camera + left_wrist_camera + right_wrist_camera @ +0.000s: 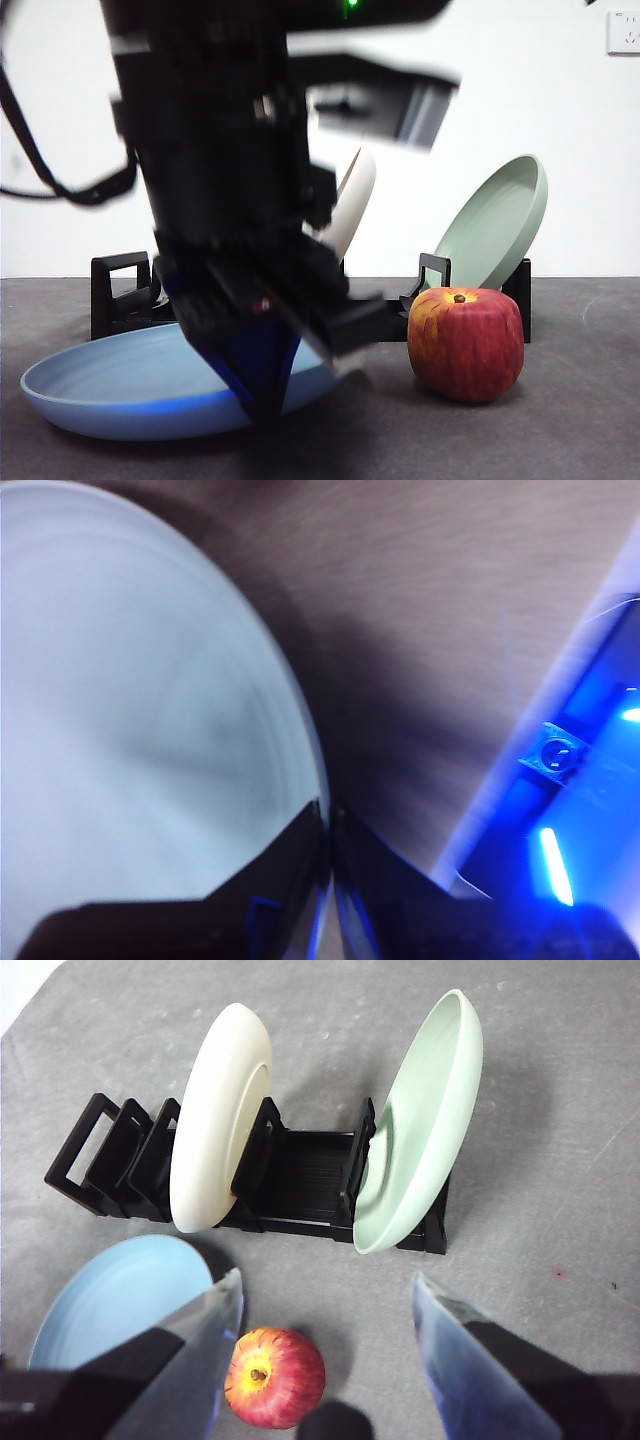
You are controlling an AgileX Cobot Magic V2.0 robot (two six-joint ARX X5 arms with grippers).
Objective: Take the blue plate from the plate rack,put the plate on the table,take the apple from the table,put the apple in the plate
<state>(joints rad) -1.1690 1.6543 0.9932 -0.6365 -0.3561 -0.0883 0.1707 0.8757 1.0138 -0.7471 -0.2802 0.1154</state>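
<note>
**Blue plate down on the table, left gripper at its rim**

Three plates show: one blue, one cream, one green. There is one apple, one rack and two grippers.

The blue plate point(110, 385) lies flat on the table point(570, 430), in front of the rack point(300, 1175) and toward its end with the empty slots. The apple point(466, 343) stands upright on the table just beside the plate, apart from it, stem up. The cream plate point(220, 1115) and the green plate point(420, 1125) stand on edge in the rack, leaning, with bare slots between them and more bare slots beyond the cream one.

The left gripper point(262, 395) comes down from above, large and dark, at the blue plate's edge nearest the apple. In the left wrist view its jaws are pressed together on the plate's rim, one above and one under it, so it is clenched on the plate.

The right gripper point(325, 1345) hangs high over the apple with its jaws spread wide and nothing between them.

Open table lies beyond the apple on the side away from the plate, and in front of both. The gap between plate and apple is narrow.

The left arm hides the middle of the rack and the lower part of the cream plate in the front view. The left wrist view is blurred; blue light fills one side of it. The right jaws cut off part of the blue plate.
</note>
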